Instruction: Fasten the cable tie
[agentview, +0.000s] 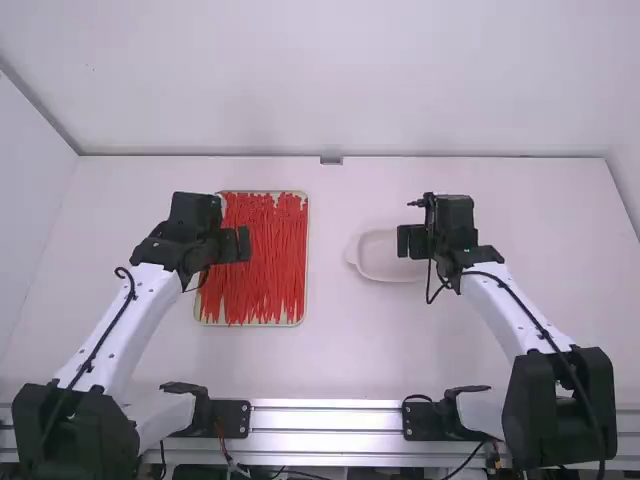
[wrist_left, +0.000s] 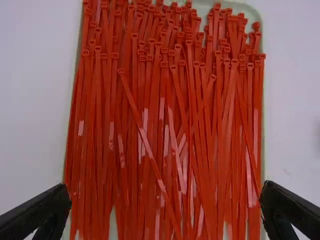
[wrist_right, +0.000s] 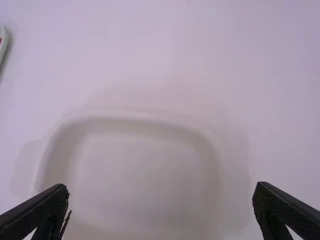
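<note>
Hovering L tool (wrist_left: 164, 192) over red ties (wrist_left: 165, 100)

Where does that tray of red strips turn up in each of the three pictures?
High view: the tray, loaded with red cable ties, lies left of the middle.
Left wrist view: the tray runs up the centre, under the ties.
Right wrist view: just one pale corner at the picture's edge, beyond the white dish.
Shared landmark: the white table.
</note>
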